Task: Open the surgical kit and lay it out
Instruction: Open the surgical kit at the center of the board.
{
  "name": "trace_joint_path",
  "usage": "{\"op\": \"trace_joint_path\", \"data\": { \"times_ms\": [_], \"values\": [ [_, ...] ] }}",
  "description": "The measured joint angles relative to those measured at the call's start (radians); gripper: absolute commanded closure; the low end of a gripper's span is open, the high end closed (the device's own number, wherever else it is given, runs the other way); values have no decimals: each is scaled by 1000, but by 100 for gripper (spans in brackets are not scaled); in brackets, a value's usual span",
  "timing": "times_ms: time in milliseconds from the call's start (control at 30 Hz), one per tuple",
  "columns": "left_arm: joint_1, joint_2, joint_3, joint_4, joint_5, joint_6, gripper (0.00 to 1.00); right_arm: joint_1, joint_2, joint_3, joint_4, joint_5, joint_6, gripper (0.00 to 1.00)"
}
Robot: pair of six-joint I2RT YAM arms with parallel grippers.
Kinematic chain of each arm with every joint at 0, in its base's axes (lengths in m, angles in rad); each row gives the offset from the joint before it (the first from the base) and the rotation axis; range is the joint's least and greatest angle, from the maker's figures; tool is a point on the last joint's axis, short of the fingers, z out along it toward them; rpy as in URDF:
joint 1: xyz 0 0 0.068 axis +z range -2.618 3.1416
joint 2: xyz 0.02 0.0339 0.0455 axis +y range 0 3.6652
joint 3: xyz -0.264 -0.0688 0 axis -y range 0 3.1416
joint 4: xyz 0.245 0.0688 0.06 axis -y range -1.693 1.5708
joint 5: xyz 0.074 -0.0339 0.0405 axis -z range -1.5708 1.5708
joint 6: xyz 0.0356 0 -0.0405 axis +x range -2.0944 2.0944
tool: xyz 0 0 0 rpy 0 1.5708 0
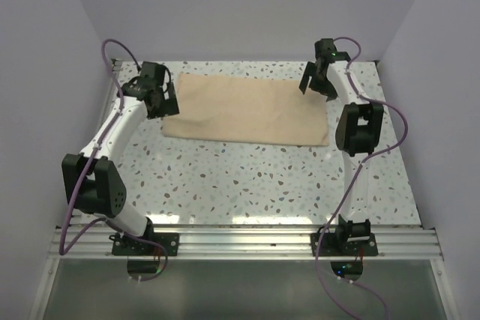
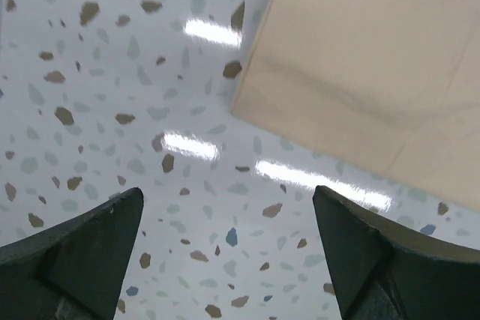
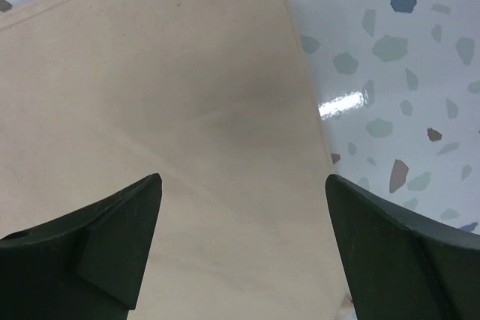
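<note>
The beige cloth wrap point(image 1: 244, 109) lies folded flat at the back of the speckled table. My left gripper point(image 1: 159, 95) is open at the wrap's left end, over bare table just off its corner; the wrap point(image 2: 375, 65) fills the upper right of the left wrist view. My right gripper point(image 1: 316, 84) is open above the wrap's right end; in the right wrist view the cloth point(image 3: 165, 133) lies under and between my fingers, its edge to the right. No steel tray or instruments are in view.
White walls close in the table at the back and both sides. A metal rail point(image 1: 240, 241) with the arm bases runs along the near edge. Bare speckled table point(image 1: 240, 185) lies between the wrap and the rail.
</note>
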Motion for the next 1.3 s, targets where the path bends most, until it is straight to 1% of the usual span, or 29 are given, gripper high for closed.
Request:
{"op": "trace_joint_path", "data": {
  "times_ms": [100,200,267,367,400,467,500,567,700,800,900,967,1033,1067,1167,1300],
  "values": [
    [-2,0,-125,8,53,-17,0,-18,18,6,29,-34,6,9],
    [-5,0,-192,8,99,-33,0,-39,45,37,52,-51,10,11],
    [-6,0,-201,11,121,-37,0,-51,73,80,66,-51,12,13],
    [-6,-11,-205,23,137,-37,0,-69,112,130,100,-49,14,21],
    [-6,-16,-206,24,140,-37,0,-74,122,138,111,-49,16,26],
    [-6,-31,-208,26,143,-36,0,-81,136,140,134,-48,22,32],
    [-6,-37,-209,27,144,-36,0,-84,143,141,143,-48,26,36],
    [-6,-44,-210,28,144,-36,0,-87,159,145,159,-50,34,39],
    [-6,-45,-214,29,145,-36,0,-88,189,156,185,-56,48,52],
    [-6,-44,-217,31,146,-37,0,-88,203,159,199,-66,58,57],
    [-6,-41,-219,35,152,-37,0,-87,212,161,200,-69,58,58],
    [-6,-37,-219,39,156,-37,0,-87,217,163,203,-69,58,62],
    [-6,-33,-219,43,161,-37,0,-89,218,164,204,-69,58,73],
    [-6,-29,-219,45,163,-37,0,-89,219,166,205,-70,56,82],
    [-6,-13,-219,46,167,-37,0,-89,220,166,207,-73,58,100],
    [-6,12,-219,47,172,-37,0,-89,222,167,208,-74,59,100]
  ]
}}
